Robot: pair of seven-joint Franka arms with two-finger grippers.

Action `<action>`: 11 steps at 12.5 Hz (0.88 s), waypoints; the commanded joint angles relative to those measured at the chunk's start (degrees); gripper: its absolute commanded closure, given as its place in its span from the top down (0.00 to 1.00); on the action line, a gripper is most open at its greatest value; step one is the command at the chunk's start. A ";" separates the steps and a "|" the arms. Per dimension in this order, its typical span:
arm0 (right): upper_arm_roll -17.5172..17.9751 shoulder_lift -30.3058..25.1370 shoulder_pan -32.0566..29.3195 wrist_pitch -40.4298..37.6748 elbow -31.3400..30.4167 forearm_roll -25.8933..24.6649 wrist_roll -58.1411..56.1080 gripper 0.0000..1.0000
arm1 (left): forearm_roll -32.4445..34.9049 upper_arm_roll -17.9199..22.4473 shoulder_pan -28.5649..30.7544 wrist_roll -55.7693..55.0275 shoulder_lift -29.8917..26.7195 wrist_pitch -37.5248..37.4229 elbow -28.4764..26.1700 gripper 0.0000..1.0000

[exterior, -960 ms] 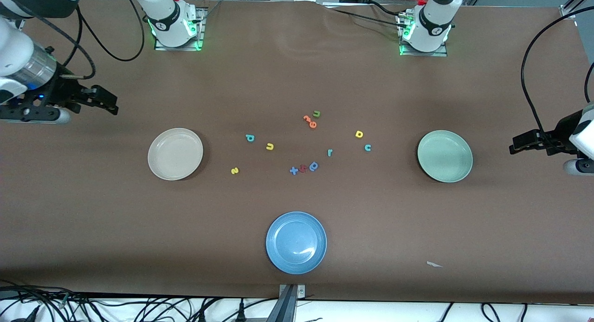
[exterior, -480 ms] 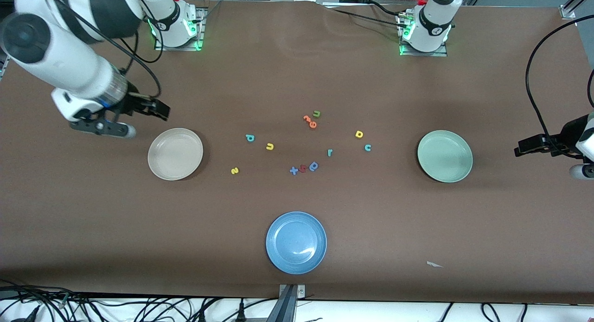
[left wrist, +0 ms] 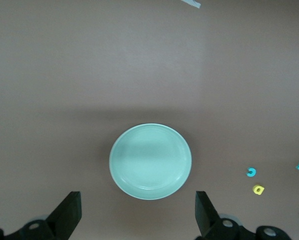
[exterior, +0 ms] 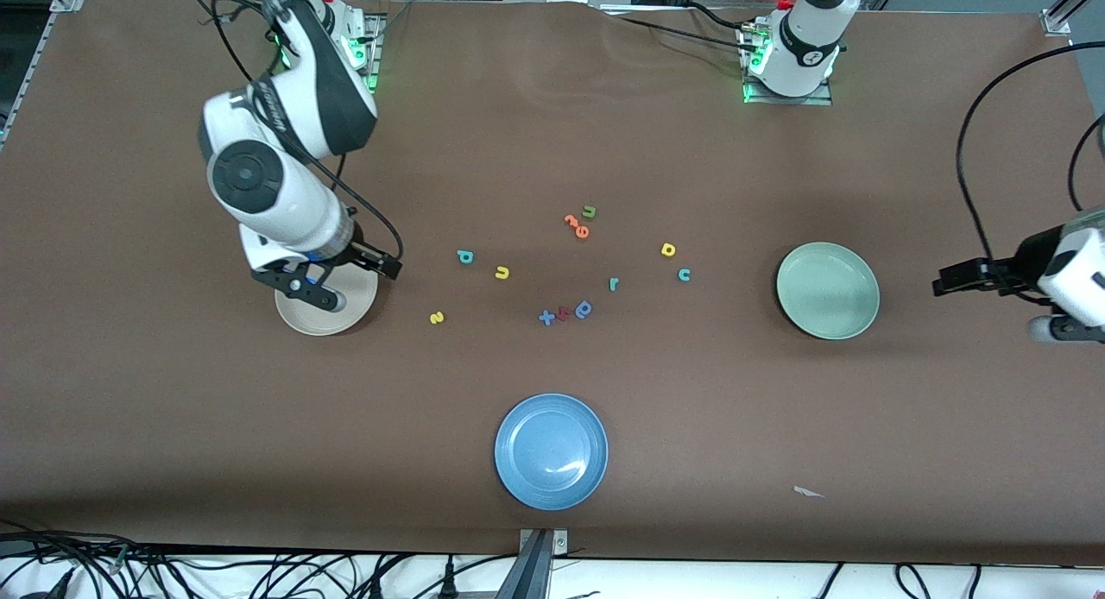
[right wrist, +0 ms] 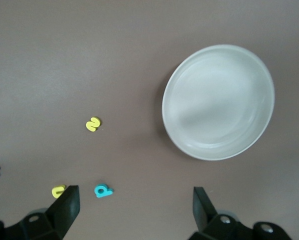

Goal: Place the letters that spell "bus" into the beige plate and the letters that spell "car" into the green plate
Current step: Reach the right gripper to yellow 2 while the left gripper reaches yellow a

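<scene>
Beige plate (exterior: 321, 318): round, shallow, cream, nothing in it, toward the right arm's end of the table; partly covered in the front view by the right arm's wrist. Green plate (exterior: 827, 290): same size, pale mint, nothing in it, toward the left arm's end. All six task letters lie flat on the brown table (exterior: 552, 133) between the two plates, none in a plate.

"bus" set: teal b (exterior: 465, 255) reads like p, yellow u (exterior: 501, 273) just beside it, yellow s (exterior: 437, 318) nearer the front camera, apart from both. These three sit closer to the beige plate.

"car" set: yellow a (exterior: 667, 249) blocky, teal c (exterior: 684, 274) just beside it, teal r (exterior: 614, 283) a bit more central. Closer to the green plate.

Distractors: orange letters (exterior: 577, 226) with a green u (exterior: 590, 211) touching, farther from the camera; blue x (exterior: 546, 318), a red piece and dark blue a-like letter (exterior: 584, 309) clustered close to the r. Blue plate (exterior: 551, 450) near the front edge, well apart.

Right gripper (exterior: 390, 266) hangs over the beige plate's rim, jaws spread wide, holding nothing. Left gripper (exterior: 948, 281) is over bare table near the table's end, beside the green plate, jaws wide, empty.

Bare table around both plates; the s and b have free room all round.
</scene>
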 commanded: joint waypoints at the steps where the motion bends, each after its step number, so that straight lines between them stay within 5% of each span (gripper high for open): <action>1: -0.10 2.75 2.30 3.78 -0.05 -1.15 10.87 1.00 | -3.06 0.18 -4.66 -8.07 -0.07 0.28 -2.76 1.00; 6: -0.36 9.16 4.23 10.39 0.30 -1.06 20.14 0.94 | -5.34 0.10 -14.07 -15.30 -1.82 2.28 -13.91 1.00; 9: -0.36 14.26 4.40 17.23 0.65 -3.25 25.14 0.76 | -7.03 -4.89 -14.70 -20.03 -6.12 14.72 -26.63 0.99; 11: -0.36 15.68 4.58 18.66 1.17 -5.88 28.57 0.73 | -7.03 -8.50 -14.70 -23.38 -7.10 23.44 -33.77 0.99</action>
